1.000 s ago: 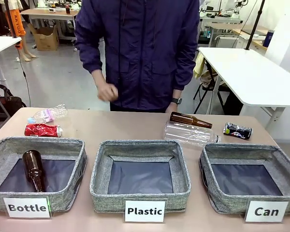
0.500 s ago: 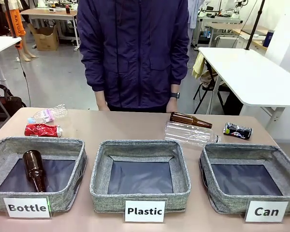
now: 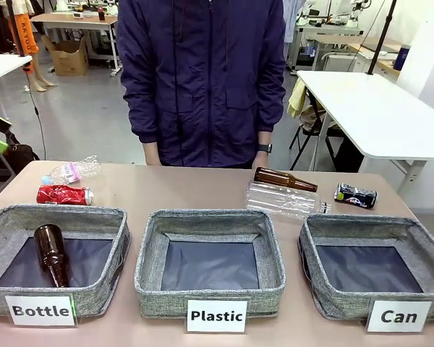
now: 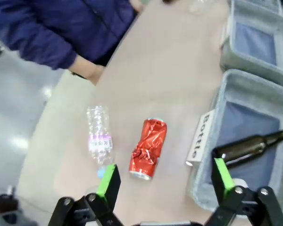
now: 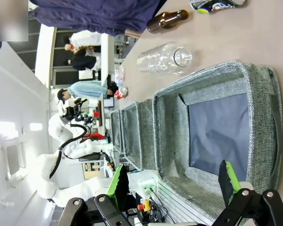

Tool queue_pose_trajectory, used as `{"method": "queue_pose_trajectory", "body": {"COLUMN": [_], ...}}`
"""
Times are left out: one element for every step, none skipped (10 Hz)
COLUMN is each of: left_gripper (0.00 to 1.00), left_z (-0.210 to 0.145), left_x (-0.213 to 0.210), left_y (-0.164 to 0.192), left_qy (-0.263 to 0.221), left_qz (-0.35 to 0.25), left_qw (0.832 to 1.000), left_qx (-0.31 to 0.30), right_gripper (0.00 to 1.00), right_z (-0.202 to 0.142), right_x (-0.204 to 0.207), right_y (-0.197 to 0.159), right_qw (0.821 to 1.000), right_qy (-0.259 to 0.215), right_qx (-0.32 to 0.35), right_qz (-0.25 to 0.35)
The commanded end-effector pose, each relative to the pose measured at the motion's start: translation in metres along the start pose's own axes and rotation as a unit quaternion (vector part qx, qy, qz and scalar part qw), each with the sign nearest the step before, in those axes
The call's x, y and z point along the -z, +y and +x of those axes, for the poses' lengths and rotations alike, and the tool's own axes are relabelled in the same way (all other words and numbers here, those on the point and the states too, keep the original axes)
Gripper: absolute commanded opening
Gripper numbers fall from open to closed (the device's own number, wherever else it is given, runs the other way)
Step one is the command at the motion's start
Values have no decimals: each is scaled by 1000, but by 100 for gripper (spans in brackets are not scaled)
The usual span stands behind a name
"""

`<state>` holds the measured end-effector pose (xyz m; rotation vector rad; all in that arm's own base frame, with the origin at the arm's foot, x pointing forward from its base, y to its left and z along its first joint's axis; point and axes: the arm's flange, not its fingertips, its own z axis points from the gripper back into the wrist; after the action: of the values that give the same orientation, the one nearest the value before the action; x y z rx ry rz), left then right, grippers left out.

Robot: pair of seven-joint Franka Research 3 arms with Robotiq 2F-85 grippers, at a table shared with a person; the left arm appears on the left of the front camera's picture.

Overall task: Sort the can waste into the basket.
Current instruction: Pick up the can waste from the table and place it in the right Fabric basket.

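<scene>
L end effector (image 4: pixel 165 174) gaped wide off to the left of the red can (image 4: pixel 148 148) — can lay on the desk (image 3: pixel 195 189) behind the Bottle bin (image 3: pixel 65 210). Dark can (image 3: pixel 355 195) lay far right, behind the Can basket (image 3: pixel 362 221) — R end effector (image 5: pixel 172 178) wide, empty, off to the side of that basket.

A crushed red metal can (image 3: pixel 64 194) with white marks and a crushed blue-black metal can (image 3: pixel 355 195) with silver ends, on a tan tabletop (image 3: pixel 195 191). The grey woven fabric basket (image 3: pixel 362 221) has a dark floor and a white label (image 3: pixel 398 316) with black lettering. The person's jacket (image 3: pixel 202 72) is navy.
</scene>
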<state>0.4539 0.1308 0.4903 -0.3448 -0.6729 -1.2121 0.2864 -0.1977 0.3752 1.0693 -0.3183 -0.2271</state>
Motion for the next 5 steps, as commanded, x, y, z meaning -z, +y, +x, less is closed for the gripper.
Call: {"method": "queue_pose_trajectory", "body": {"left_gripper": [100,100,100,100,100], "left_z": [7,14,18,21,23], "left_x": [26,42,57,73,87], "left_y": [-5,-5,-7,-7,-5], "left_qy": [47,88,111,146,152], "left_qz": [-6,-3,-29,-31,-44], "left_qw": [997,993,988,982,980], "left_qx": [61,82,103,116,125], "right_gripper": [100,100,100,100,100], "right_z": [0,0,0,0,0], "right_x": [-2,-2,-2,-2,-2], "right_y": [1,1,1,1,1], "right_qw": [1000,1000,1000,1000,1000], "right_qy": [-4,-4,-4,-4,-4], "right_qx": [-7,-7,-7,-7,-7], "right_qz": [6,6,6,6,6]}}
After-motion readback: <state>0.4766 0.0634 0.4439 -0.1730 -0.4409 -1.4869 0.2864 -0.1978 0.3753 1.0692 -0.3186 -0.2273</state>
